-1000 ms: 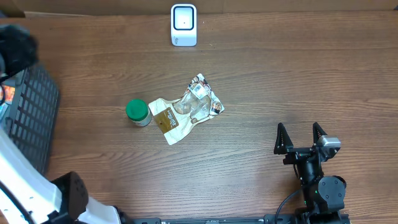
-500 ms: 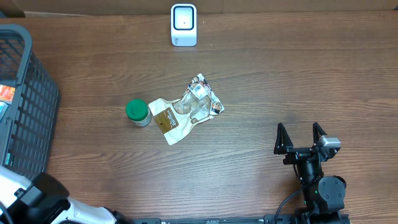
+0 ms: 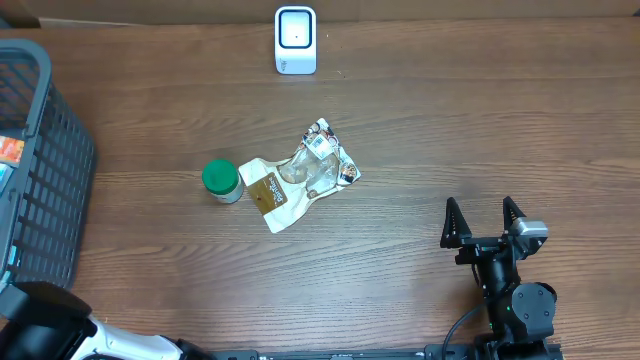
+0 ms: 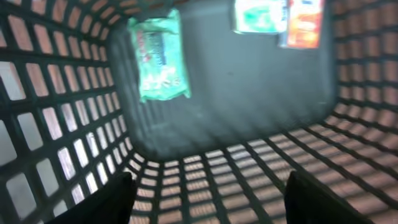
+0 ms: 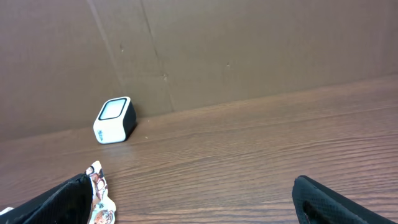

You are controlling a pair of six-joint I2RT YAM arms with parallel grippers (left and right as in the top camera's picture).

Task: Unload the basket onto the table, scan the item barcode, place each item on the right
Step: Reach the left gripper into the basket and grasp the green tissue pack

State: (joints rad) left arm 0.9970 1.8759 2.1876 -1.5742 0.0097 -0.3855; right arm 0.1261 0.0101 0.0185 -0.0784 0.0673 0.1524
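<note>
Nearest the robot, the right hand (image 3: 484,222) sits low over the brown wood-grain bench (image 3: 420,130), its black fingers spread wide with nothing between them. I judge it is parked there to leave the middle of the bench free. The left hand (image 4: 208,193) is off at the left edge, poised above the mouth of the dark plastic lattice basket (image 4: 74,124), fingers likewise parted and empty (only their dark tips show at the bottom of its wrist view). On the basket floor below lies a green plastic-wrapped flat packet (image 4: 158,56), up and to the left of the fingers and clear of them. Beyond it a green-and-white pack (image 4: 260,15) lies just beside an orange pack (image 4: 301,22). Since the hand is aimed here, the item to scan is probably one of these, and none is gripped yet. Mid-bench, a small green-lidded jar (image 3: 222,181) stands just beside a crumpled clear-and-tan pouch (image 3: 300,178), well apart from both hands. Farthest off, the white boxy barcode scanner (image 3: 296,40) stands upright at the far edge, likely placed so an item can be held up to its dark window.
</note>
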